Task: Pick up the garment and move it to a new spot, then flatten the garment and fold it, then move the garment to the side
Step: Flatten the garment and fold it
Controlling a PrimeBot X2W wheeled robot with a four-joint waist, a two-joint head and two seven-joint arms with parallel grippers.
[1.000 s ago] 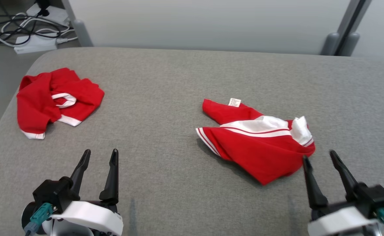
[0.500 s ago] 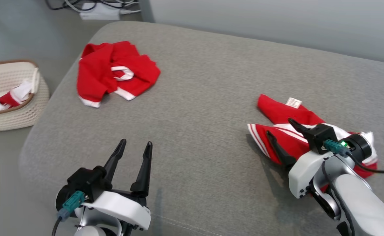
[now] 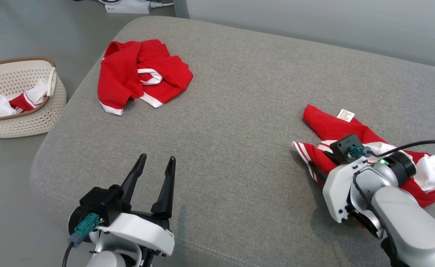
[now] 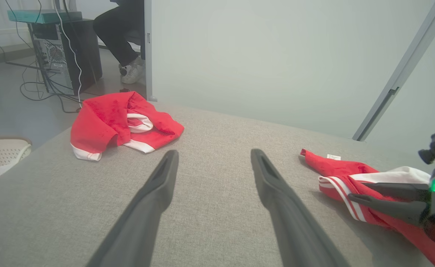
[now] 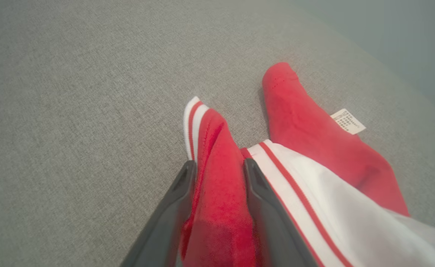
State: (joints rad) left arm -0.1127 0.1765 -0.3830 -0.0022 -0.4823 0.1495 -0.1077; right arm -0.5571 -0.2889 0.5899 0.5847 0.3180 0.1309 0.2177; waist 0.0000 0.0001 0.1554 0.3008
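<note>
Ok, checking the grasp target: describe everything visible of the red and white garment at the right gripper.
The garment is soft red fabric with white panels and striped trim, a white label near its far tip. It lies crumpled on the grey cushion; a raised red fold sits between the fingers of the right gripper.

Open cushion between crumpled shirt and garment.
</note>
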